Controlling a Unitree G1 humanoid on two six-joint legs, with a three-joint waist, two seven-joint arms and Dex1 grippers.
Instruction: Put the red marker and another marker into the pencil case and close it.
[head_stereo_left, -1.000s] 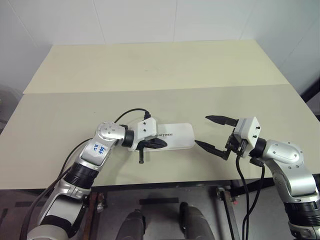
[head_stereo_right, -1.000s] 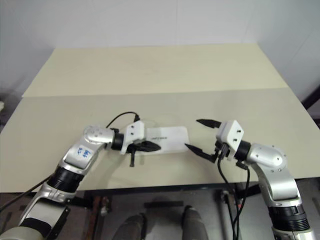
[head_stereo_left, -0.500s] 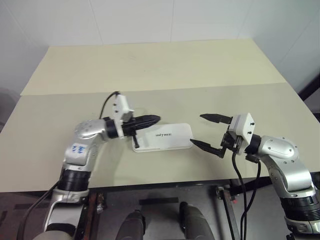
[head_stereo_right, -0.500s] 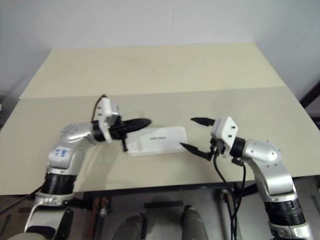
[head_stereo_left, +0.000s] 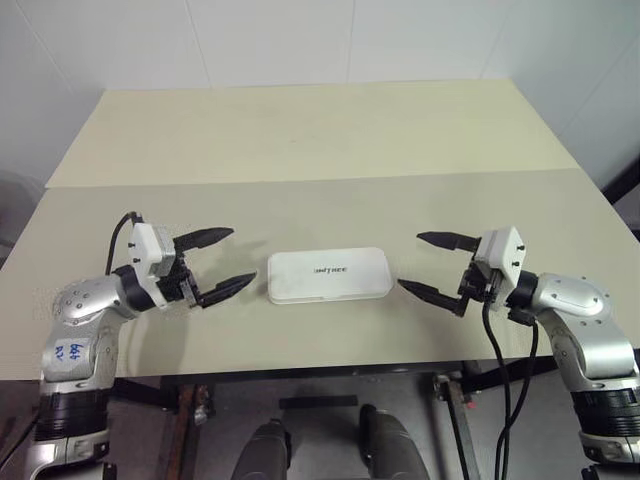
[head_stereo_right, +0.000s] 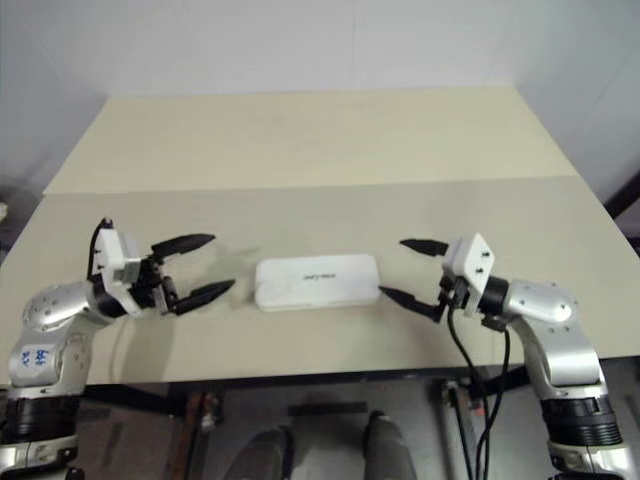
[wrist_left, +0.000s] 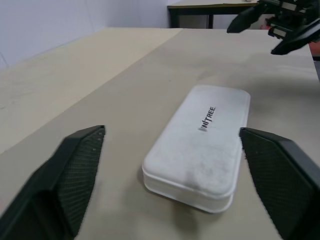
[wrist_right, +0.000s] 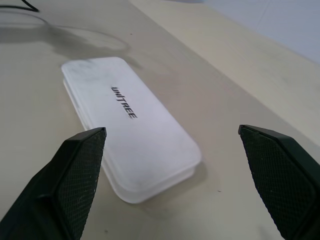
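- Case (head_stereo_left: 329, 275) lies shut and flat on the table (head_stereo_left: 300, 130), lettering up, midway between the two grippers; no marker is to be seen, so both are judged to be inside.
- Left gripper (head_stereo_left: 212, 263) hangs just beside the case's left end, fingers spread wide, holding nothing.
- Right gripper (head_stereo_left: 432, 266) hangs just beside the right end, equally wide open and empty, pointing in at the case.
- Closing looks done; the step in hand is judged to be backing off and checking the lid.
- Doing it well means drawing both grippers straight away from the case ends, so that no fingertip catches the lid edge or nudges the case.
- A lid not fully seated would call for a flat press from above, not a pinch at the ends.
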